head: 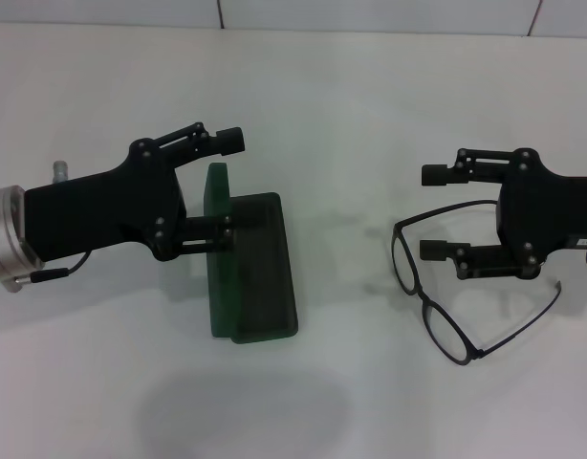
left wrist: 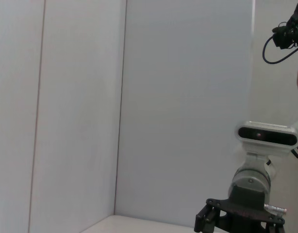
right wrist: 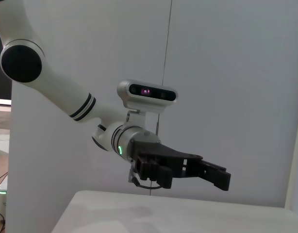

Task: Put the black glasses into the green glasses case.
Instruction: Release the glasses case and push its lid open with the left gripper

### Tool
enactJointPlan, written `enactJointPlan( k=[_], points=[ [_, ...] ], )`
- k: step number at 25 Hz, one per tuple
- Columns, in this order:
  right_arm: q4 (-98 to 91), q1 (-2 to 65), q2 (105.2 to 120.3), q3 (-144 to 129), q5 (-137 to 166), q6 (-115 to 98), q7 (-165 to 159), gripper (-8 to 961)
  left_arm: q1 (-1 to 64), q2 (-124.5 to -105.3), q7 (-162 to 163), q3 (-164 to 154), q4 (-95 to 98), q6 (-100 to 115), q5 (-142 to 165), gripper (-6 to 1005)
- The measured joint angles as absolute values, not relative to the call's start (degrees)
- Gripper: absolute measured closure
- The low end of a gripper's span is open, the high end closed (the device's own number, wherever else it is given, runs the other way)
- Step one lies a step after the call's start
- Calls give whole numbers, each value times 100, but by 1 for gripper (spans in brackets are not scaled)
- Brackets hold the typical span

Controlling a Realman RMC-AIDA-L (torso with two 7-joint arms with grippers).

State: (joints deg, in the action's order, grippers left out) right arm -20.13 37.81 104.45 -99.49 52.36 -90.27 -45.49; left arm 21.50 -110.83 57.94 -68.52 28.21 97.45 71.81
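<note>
Right gripper, fingers apart, hovers well above the black glasses: light, springy, probably fragile; grip near the hinge. Left gripper, apart, at the green glasses case.

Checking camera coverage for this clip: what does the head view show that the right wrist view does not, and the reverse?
Only the head view shows the dark green hard oblong glasses case, open on the white table, the thin black-framed glasses lying unfolded, and the right hand above them, fingers spread.

Only the right wrist view shows the left arm's white links, its wrist camera and the wall panels behind.

Both show the left hand, open, and the table.
</note>
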Motion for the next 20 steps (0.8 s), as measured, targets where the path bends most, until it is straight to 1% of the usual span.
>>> enactJointPlan(
  k=[14,16,20],
  points=[
    [-2012,3777,10444,-9940,5291,-9011,-4545,235,2145,-11078,5995,-6827,2879,9740,7181,121],
    [-2013,3779,10440,-9940,5292,-9018,-4546,236,2151,-11039,6569,-6773,3058,9646,7183,123],
    [-2015,3723,10418,-9901,5292,-9048,-4550,237,2095,-10885,8445,-6737,4040,9117,7764,126]
  ],
)
